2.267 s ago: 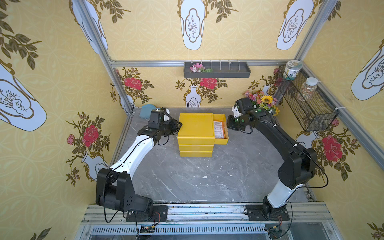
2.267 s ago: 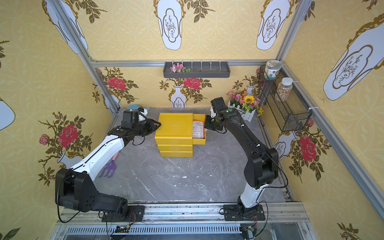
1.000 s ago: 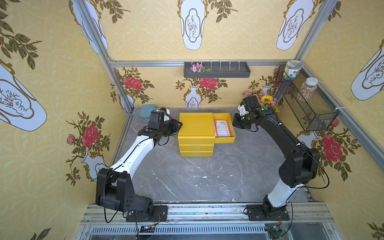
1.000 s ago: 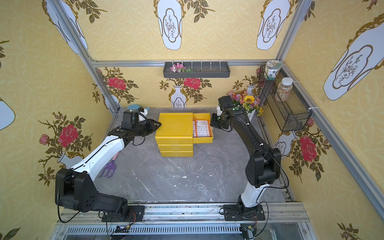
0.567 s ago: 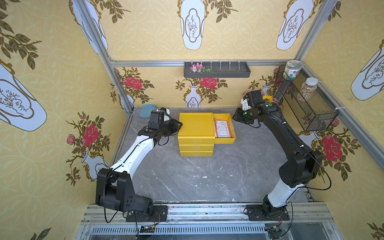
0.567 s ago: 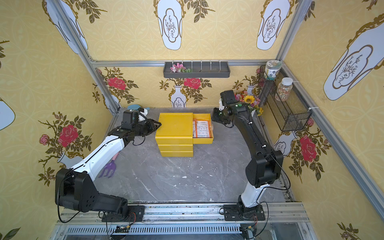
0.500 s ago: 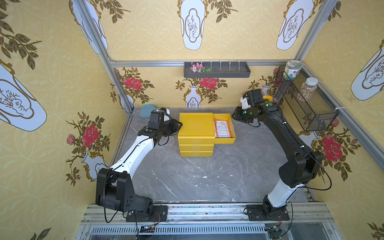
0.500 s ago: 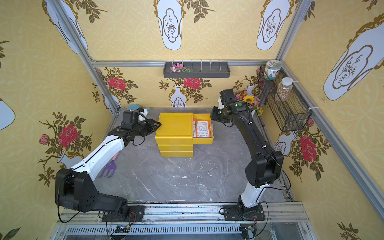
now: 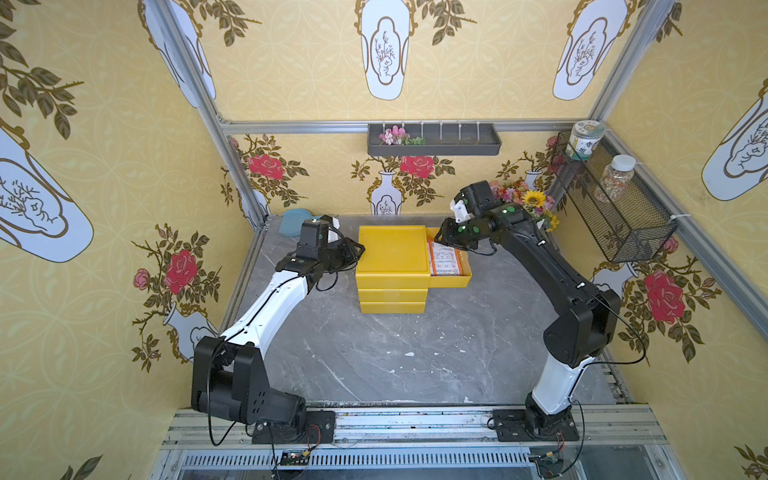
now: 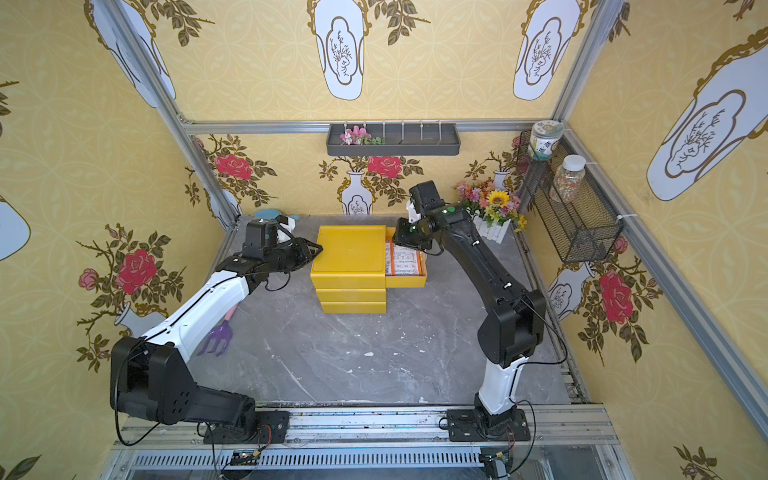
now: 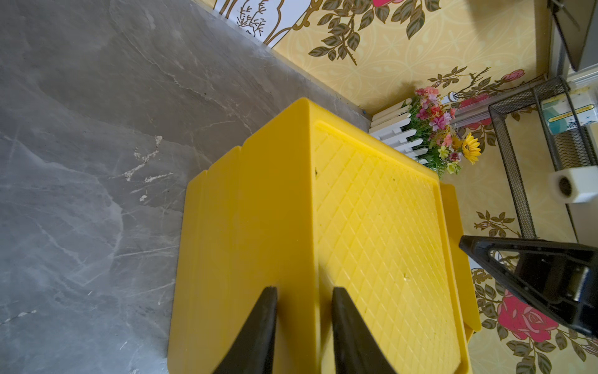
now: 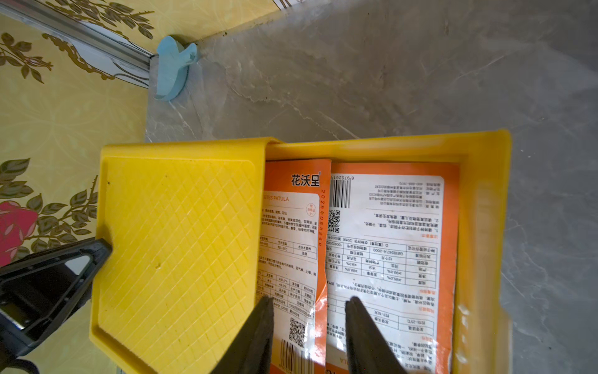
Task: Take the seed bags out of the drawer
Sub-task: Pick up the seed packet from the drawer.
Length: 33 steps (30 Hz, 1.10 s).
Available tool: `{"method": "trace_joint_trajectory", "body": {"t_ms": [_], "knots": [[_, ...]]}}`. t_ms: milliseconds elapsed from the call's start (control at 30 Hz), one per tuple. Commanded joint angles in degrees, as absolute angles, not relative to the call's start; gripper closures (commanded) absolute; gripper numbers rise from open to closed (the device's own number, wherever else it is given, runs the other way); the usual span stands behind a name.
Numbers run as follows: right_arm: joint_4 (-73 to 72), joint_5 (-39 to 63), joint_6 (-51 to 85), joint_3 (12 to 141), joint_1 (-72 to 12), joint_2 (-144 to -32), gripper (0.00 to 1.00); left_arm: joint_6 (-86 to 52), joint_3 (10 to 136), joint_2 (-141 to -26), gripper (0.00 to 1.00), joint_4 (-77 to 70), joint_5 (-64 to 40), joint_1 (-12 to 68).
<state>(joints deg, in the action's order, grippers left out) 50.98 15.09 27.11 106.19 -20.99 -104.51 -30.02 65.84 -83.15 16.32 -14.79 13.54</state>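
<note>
A yellow three-drawer cabinet (image 9: 392,249) stands mid-table, and its top drawer (image 9: 451,281) is pulled out to the right. Two seed bags lie side by side in the drawer, orange-bordered, with their white printed backs up: one (image 12: 291,233) partly under the cabinet top, the other (image 12: 388,233) fully exposed. They show in both top views (image 9: 445,259) (image 10: 402,259). My right gripper (image 12: 310,301) hovers open just above them with nothing between its fingers; it is over the drawer's back end (image 9: 440,241). My left gripper (image 11: 304,289) is shut on the cabinet's upper left edge (image 9: 359,250).
A flower pot with a white fence (image 9: 528,203) stands close behind the right arm. A wire basket (image 9: 615,208) with jars hangs on the right wall. A blue scoop (image 9: 293,222) lies at the back left and a purple rake (image 10: 218,336) under the left arm.
The drawer slid further out to the right. My right gripper then let go of it, opened, lifted away and came back over the bags. The left arm stayed put.
</note>
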Motion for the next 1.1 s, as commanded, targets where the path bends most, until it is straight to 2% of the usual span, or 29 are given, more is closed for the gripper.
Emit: {"method": "trace_joint_trajectory", "body": {"t_ms": [0, 700, 1067], "knots": [[49.57, 16.1, 28.49, 105.35, -21.17, -105.17, 0.58, -29.31, 64.84, -84.11, 0.67, 25.22, -13.04, 13.49], [44.5, 21.36, 31.64, 102.15, -21.64, -109.68, 0.61, -29.62, 64.08, -84.5, 0.67, 24.59, -13.66, 13.67], [43.07, 22.34, 32.45, 101.79, -22.02, -110.14, 0.81, -29.47, 63.62, -84.11, 0.67, 24.6, -13.72, 13.66]]}}
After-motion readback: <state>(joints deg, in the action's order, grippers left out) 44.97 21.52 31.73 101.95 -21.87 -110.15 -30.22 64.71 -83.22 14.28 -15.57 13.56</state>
